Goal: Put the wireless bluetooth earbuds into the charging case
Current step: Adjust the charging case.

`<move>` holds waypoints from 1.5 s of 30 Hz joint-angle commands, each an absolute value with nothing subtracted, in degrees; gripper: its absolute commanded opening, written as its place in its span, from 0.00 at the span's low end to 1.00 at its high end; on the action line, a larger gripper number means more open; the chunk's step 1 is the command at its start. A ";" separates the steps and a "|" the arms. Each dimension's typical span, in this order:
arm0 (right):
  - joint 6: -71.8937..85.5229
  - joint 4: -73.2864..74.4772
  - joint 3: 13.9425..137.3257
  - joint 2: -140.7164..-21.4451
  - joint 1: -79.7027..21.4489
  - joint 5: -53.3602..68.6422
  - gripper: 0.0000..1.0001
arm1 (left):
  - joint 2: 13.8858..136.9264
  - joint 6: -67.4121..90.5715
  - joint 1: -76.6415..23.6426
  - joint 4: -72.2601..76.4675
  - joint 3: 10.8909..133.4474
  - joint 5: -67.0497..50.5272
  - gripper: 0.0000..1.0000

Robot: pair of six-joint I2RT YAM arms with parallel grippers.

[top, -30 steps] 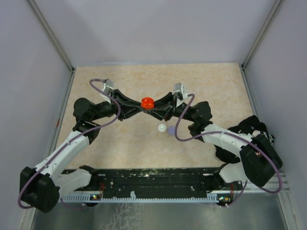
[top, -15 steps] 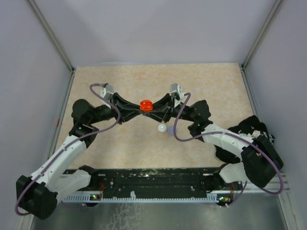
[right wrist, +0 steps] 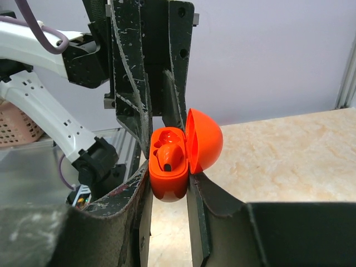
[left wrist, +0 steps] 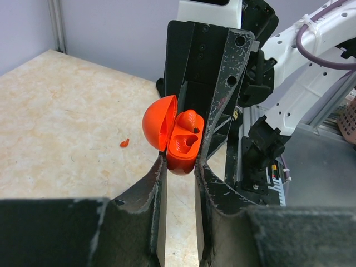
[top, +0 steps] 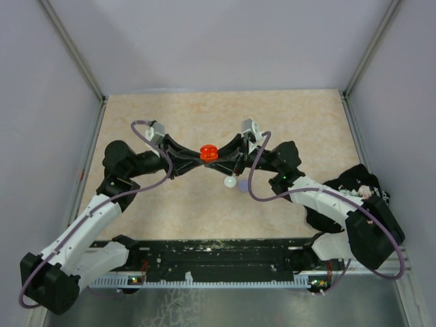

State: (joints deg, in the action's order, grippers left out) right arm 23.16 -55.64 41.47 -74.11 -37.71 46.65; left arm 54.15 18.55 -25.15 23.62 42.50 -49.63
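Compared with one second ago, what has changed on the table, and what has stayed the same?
The red charging case, pinched between the left end effector and the right end effector, shifted slightly toward the near edge, and both went with it. Nothing was taken hold of or released. The white disc and the lavender disc beside it stayed where they were.

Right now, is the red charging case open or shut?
Open. The charging case has its domed lid swung back, and both wrist views show the inner wells.
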 commanded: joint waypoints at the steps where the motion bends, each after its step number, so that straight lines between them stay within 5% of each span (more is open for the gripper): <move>1: 23.28 -57.18 43.76 -71.10 -35.68 47.65 0.28 | 52.15 16.69 -24.43 22.77 44.47 -47.82 0.00; 29: 32.92 -66.44 46.05 -75.67 -35.35 52.66 0.33 | 52.84 17.39 -24.43 22.68 44.98 -50.16 0.00; 33: 32.92 -66.34 46.10 -75.66 -35.33 52.71 0.25 | 52.76 17.83 -24.37 23.01 44.93 -50.09 0.00; 39: 33.34 -67.17 45.97 -75.91 -35.38 52.56 0.04 | 52.83 19.64 -24.38 24.83 44.21 -50.14 0.22; 45: 34.26 -70.38 45.56 -76.50 -35.99 51.33 0.00 | 52.92 22.17 -24.39 27.38 43.21 -49.49 0.47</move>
State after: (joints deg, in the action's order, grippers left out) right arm 33.01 -64.18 42.57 -76.03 -35.48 51.35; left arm 52.77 19.97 -24.64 23.66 43.27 -49.78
